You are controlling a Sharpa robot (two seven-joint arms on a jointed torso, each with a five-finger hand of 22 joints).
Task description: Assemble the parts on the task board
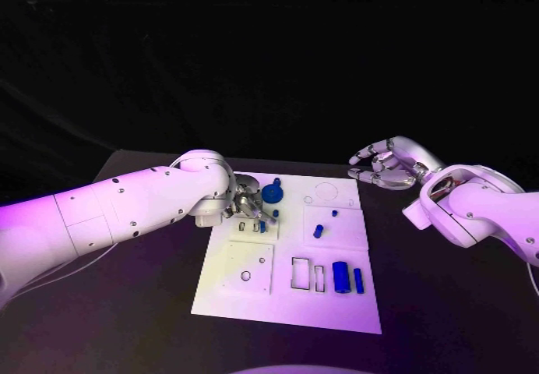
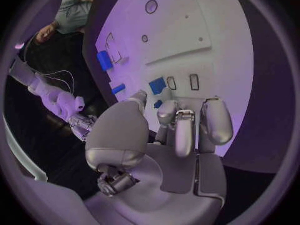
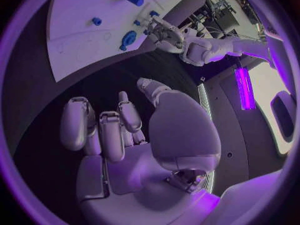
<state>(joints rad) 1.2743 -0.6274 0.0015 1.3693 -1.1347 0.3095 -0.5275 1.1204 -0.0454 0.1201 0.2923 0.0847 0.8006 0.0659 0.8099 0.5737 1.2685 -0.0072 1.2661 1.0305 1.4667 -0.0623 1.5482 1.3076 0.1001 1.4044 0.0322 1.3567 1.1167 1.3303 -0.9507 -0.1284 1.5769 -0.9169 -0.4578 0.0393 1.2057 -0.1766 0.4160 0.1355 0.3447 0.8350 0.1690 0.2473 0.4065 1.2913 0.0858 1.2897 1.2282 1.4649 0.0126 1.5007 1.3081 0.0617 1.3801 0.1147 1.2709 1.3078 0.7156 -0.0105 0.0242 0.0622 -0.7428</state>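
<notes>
Task board [image 1: 253, 300]: white plate, middle of the black desk [image 1: 449, 312], long side running away from the robot. Scattered over it, blue parts: a round, disc-like piece [image 1: 272, 194] near the far left corner; a small stubby piece [image 1: 318, 231] about mid-board; a tiny one [image 1: 333, 213] just beyond that; a thick cylinder [image 1: 340, 276] and a thin bar [image 1: 358, 280] side by side, upright along the board's length, near the right edge toward the robot. Just left of the cylinder, two outlined rectangular slots [image 1: 301, 273]. On the left half, a raised square plate with a small round hole [image 1: 246, 276].

Left hand [image 1: 249, 204]: over the far left part of the board, just beside the round blue piece, fingers curled down close to a small blue part [image 1: 263, 226] by two little slots. Seen from the left wrist, fingers [image 2: 187, 127] bent forward above the board, a blue block [image 2: 157, 85] and a smaller blue bit [image 2: 158, 104] right ahead of the fingertips; grip or mere touch, cannot tell.

Right hand [image 1: 385, 165]: well apart from the parts, off the board's far right corner, above the dark desk, fingers loosely curled and apart, holding nothing. From the right wrist, fingers [image 3: 100, 130] over bare black desk, board edge beyond.
</notes>
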